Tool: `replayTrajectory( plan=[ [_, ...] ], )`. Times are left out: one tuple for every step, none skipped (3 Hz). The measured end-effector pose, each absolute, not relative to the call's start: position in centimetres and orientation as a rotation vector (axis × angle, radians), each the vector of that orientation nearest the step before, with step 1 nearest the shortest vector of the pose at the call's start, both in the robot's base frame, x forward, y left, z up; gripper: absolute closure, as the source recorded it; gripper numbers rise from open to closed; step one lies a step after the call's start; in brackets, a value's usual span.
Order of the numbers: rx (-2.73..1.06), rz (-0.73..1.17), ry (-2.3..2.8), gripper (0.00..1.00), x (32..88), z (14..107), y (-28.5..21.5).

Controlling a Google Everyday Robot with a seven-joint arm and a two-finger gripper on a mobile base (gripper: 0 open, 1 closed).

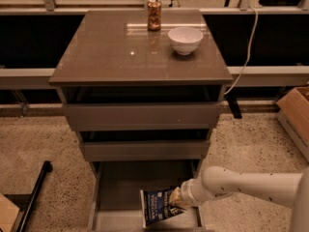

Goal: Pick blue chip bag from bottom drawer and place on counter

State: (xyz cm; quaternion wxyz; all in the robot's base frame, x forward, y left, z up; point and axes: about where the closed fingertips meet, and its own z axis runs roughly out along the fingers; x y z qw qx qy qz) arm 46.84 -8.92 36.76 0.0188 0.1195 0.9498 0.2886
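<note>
The glossy grey-brown counter (111, 52) carries a brown drink can (154, 14) near its back edge and a white bowl (185, 39) just to the can's right, the two apart. Below, the gripper (176, 198) is rising above the open bottom drawer (120, 187), at the blue chip bag's (157, 208) right edge.

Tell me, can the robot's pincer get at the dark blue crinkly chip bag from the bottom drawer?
Probably yes. The pincer is rising above the open grey bottom drawer, right at the dark blue crinkly chip bag, and nothing lies between them.
</note>
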Motion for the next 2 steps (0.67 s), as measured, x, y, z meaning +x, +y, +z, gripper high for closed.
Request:
replayTrajectory(
  plan=[
    [0.227, 0.876, 2.902, 1.0, 44.9, 43.7, -9.7],
    [0.099, 0.794, 2.818, 1.0, 45.2, 51.3, -10.3]
  ],
)
